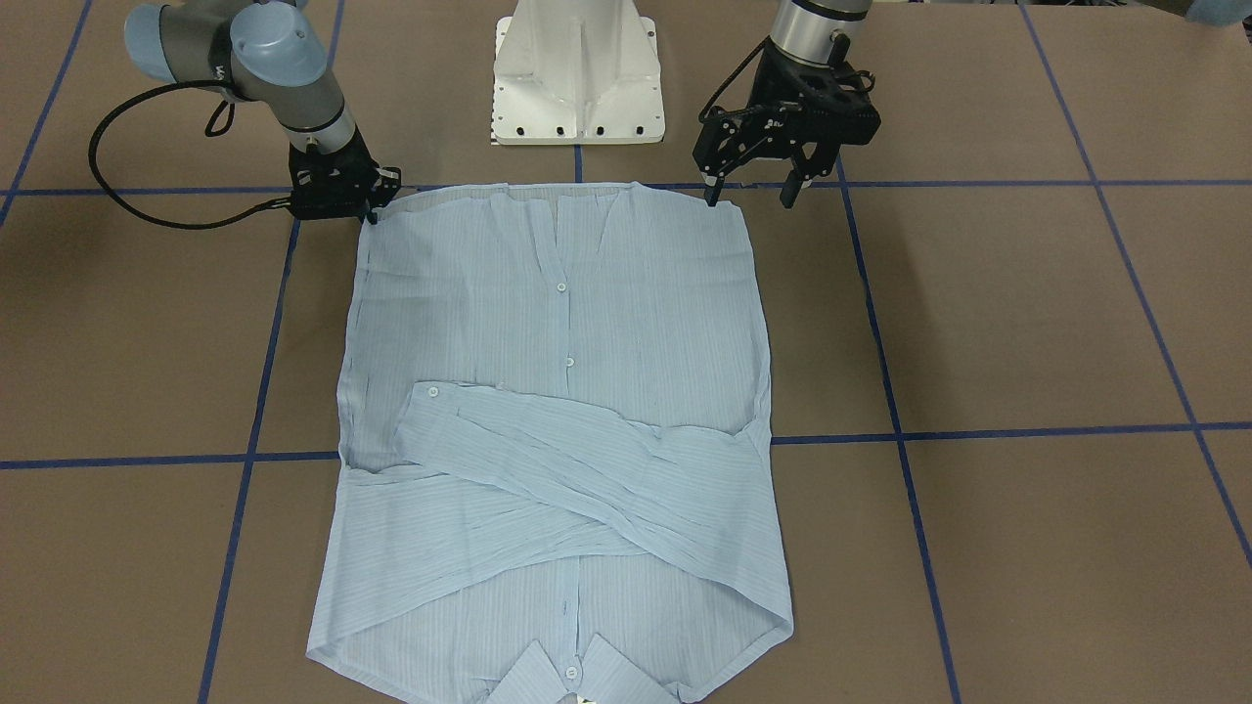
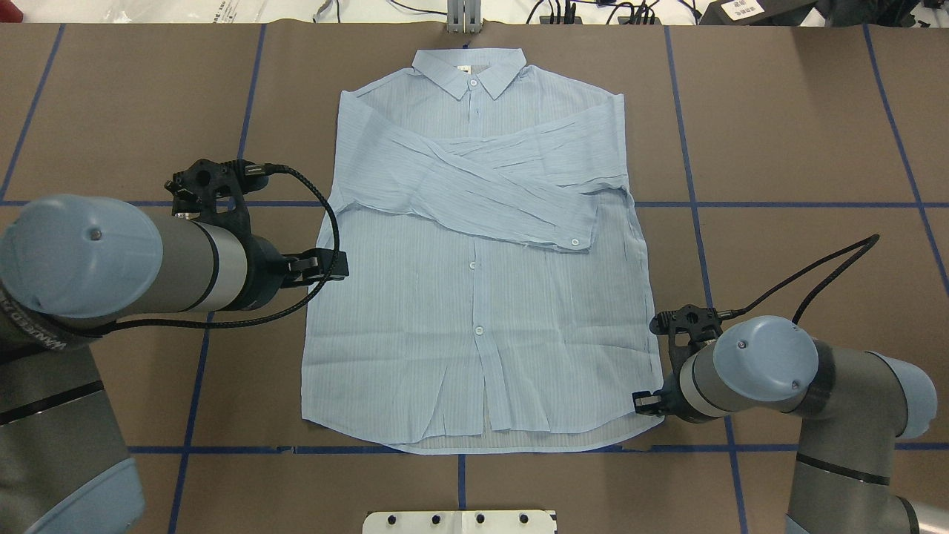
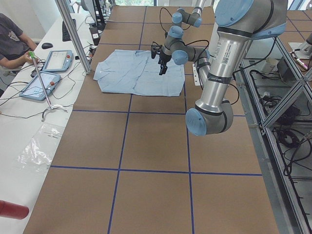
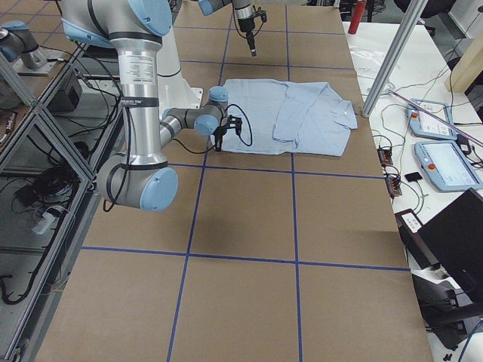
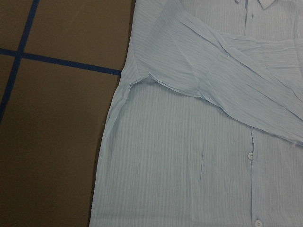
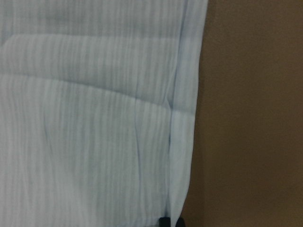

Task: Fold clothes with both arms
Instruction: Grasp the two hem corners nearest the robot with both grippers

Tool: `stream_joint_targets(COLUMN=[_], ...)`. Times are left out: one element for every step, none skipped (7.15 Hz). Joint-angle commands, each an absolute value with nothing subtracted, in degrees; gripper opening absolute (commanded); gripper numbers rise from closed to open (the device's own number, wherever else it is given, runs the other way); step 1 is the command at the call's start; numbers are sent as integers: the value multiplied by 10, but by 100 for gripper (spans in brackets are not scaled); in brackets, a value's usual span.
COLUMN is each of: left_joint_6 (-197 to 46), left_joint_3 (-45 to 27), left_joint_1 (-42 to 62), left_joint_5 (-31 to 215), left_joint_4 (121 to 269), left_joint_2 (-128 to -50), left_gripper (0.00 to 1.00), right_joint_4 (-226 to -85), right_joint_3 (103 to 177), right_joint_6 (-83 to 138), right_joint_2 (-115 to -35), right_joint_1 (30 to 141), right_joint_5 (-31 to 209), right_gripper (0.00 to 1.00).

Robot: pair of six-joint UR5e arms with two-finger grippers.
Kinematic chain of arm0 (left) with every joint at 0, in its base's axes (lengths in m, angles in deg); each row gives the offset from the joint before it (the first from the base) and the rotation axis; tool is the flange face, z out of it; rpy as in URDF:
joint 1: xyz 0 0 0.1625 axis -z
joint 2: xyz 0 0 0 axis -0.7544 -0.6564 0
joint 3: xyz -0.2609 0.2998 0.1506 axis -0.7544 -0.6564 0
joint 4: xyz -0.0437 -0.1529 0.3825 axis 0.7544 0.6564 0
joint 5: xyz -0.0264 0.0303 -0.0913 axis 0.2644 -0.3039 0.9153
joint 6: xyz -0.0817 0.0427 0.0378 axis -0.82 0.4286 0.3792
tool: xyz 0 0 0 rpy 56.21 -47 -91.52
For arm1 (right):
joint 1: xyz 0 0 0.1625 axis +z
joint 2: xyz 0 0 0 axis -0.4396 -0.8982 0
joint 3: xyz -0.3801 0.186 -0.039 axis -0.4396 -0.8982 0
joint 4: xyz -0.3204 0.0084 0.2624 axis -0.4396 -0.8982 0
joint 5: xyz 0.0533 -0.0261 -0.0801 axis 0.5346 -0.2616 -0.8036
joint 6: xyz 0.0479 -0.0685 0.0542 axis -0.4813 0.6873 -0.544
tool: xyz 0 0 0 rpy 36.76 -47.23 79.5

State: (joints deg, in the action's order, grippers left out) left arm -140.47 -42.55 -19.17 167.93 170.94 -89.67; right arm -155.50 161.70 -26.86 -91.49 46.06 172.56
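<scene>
The light-blue striped shirt (image 1: 558,323) (image 2: 474,297) lies flat and buttoned on the brown table, with both sleeves crossed over the chest and the collar away from the robot. My left gripper (image 1: 748,200) is open and empty. It hangs above the table just off the hem's corner on my left (image 2: 330,265). Its wrist view shows the shirt's side and a folded sleeve (image 5: 189,165). My right gripper (image 1: 372,210) is low at the other hem corner (image 2: 649,403). Its fingertips (image 6: 164,222) sit close together on the shirt's edge (image 6: 182,142).
The white pedestal base (image 1: 577,88) stands just behind the hem. Blue tape lines (image 2: 741,204) grid the brown table. An operator (image 3: 9,39) sits at a side bench with tablets (image 3: 58,61), beyond a metal post (image 3: 73,34).
</scene>
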Motion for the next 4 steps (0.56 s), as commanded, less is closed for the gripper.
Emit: stream_joint_targets(left_joint_6=[-1406,-1419,-1452,-1477], left_joint_3=[-402,-404,-404,-401], left_joint_1=[-198,-225,-270,-302], left_joint_5=[1681,1684,1679,1678], left_joint_4=[1710,1711,1711,1710], left_joint_2=[-895,-875,-867,-867], left_gripper=[99,99,99,96], right_joint_4=[-1554,-1553,-1552,-1552], right_joint_3=[1638,1650,1661,1670], right_joint_6=[-275,-291,-291,-291], right_joint_2=[-916,-915,-913,-913], right_joint_1=[464,464,466,469], right_joint_5=[1723,1723,1723,1722], right_gripper=[0,0,0,0])
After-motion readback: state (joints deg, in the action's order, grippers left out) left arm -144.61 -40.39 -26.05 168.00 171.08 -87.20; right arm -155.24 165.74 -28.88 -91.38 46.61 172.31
